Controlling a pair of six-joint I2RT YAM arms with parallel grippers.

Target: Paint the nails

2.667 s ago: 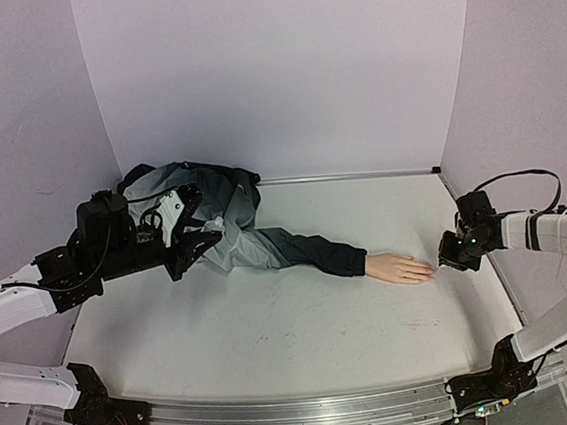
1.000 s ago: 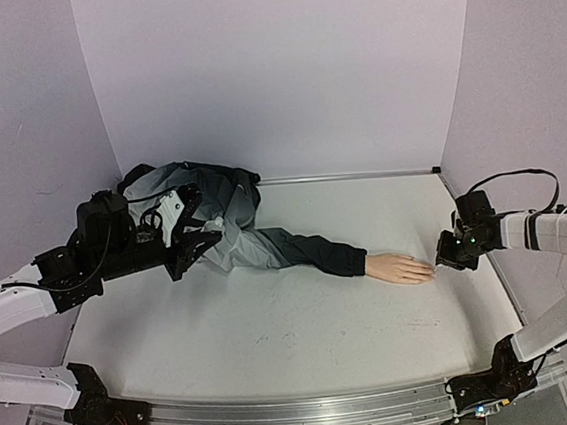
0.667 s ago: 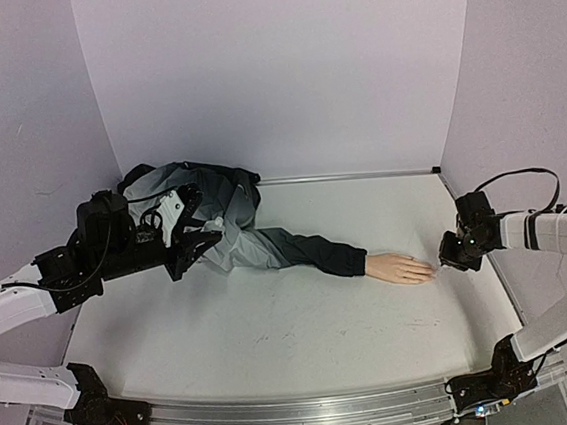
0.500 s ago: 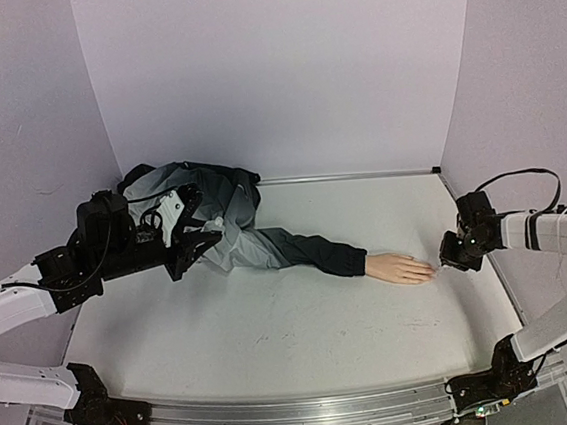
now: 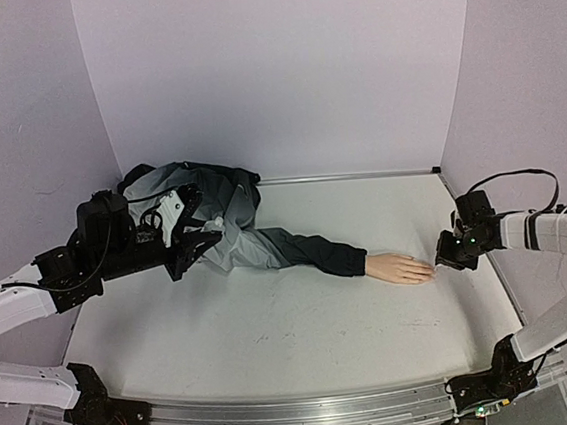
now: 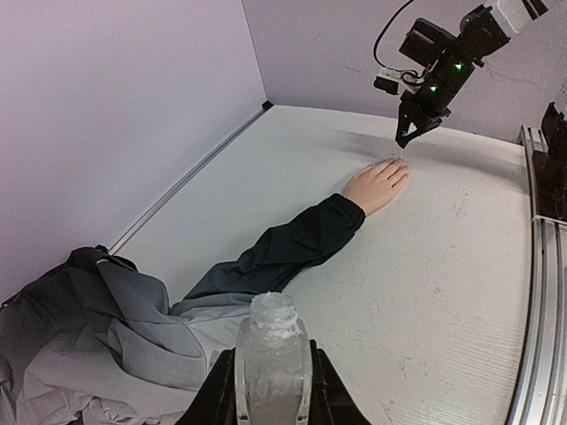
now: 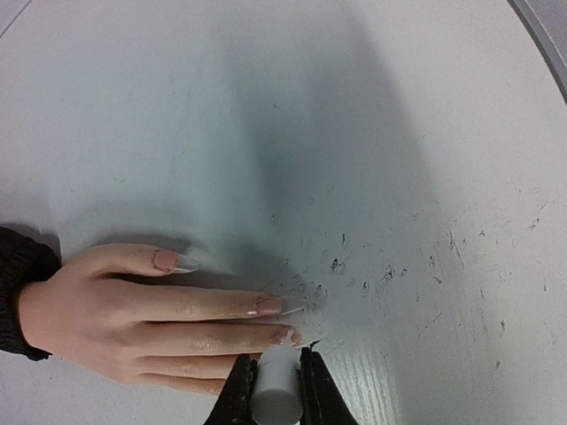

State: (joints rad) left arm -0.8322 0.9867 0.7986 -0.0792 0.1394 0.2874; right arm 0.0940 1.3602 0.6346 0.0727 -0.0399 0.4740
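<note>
Nails [image 7: 270, 305] sat on the mannequin hand [image 7: 133, 323], palm down on the table [image 7: 399, 133], just beside my right pincer [image 7: 277, 376], which was clamped on a small white cylinder [image 7: 276, 398]. My left pincer [image 6: 272, 390] gripped a clear bottle [image 6: 271, 341], well apart, by the jacket [image 6: 97, 328].

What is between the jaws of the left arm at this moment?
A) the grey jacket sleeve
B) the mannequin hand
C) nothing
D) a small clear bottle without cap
D: the left wrist view shows the left gripper shut on the small clear bottle, its neck open.
</note>
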